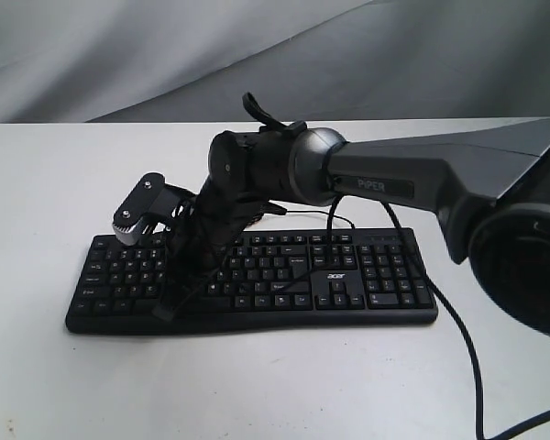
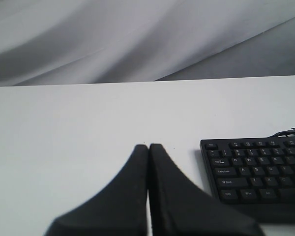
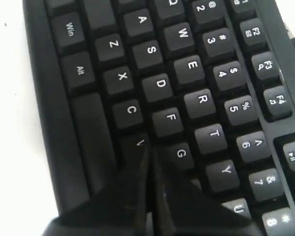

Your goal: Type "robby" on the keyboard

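The black keyboard (image 1: 348, 275) with white legends and an acer logo lies across the white table. My right arm reaches over from the right to its left half. The right gripper (image 1: 172, 302) is shut and points down at the letter keys. In the right wrist view the shut right gripper (image 3: 150, 147) has its tip at the seam between the V key (image 3: 137, 142) and the G key (image 3: 181, 153); whether it touches a key cannot be told. The left gripper (image 2: 148, 146) is shut and empty over bare table, beside the keyboard's (image 2: 258, 172) Esc-and-Ctrl end. It does not show in the exterior view.
A thin black cable (image 1: 467, 357) runs from the right arm toward the front right of the white table (image 1: 257, 385). The right arm's thick black link (image 1: 422, 179) hangs over the number pad side. Grey cloth (image 1: 257, 55) covers the background.
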Controlling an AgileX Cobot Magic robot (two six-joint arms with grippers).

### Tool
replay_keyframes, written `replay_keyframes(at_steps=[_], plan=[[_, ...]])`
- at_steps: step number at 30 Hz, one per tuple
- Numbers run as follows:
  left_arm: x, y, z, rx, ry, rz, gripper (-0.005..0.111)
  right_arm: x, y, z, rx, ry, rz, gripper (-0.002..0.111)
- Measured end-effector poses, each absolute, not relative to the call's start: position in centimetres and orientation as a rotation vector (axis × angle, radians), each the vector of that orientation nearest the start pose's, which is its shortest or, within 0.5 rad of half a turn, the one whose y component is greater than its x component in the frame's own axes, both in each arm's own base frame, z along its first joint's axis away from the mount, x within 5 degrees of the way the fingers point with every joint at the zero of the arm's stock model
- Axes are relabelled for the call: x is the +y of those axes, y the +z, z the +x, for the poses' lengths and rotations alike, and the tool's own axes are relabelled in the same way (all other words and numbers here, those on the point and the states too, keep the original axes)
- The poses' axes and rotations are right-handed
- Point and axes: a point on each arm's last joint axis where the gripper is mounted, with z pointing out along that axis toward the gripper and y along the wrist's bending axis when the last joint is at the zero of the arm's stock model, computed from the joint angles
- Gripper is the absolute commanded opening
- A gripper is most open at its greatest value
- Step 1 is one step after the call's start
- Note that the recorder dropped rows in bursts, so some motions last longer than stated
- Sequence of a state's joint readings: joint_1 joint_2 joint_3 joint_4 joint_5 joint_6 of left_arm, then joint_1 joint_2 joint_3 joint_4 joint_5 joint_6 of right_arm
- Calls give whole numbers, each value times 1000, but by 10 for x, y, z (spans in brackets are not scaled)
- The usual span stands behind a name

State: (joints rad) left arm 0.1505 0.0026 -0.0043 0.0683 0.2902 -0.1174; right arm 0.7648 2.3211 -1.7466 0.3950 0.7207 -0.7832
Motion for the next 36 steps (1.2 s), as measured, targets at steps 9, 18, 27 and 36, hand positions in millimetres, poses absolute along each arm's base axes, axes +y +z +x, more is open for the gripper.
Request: replay_keyframes(at_steps=[9, 18, 27, 36], plan=[[10, 188, 54, 1762, 89, -193, 1, 353, 140, 335, 2158, 423, -1652, 0], [10, 188, 54, 1762, 89, -193, 1, 352, 153, 346, 2109, 383, -1636, 0], [10, 188, 54, 1762, 89, -193, 1, 339, 151, 363, 2127, 373, -1596, 0], [10, 188, 54, 1762, 89, -193, 1, 340, 142, 364, 2126, 413, -1605, 0]])
